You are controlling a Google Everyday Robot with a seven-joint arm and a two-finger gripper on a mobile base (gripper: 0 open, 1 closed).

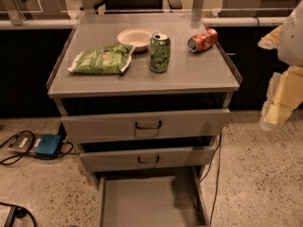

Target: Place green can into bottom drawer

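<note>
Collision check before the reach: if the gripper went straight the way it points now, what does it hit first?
Probably the speckled floor right of the cabinet. The gripper hangs at the picture's right edge, tipped downward, apart from the green can. Depth is unclear.

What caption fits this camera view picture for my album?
Green can stands upright on the cabinet top, bottom drawer open below, gripper hovering at the right.
</note>
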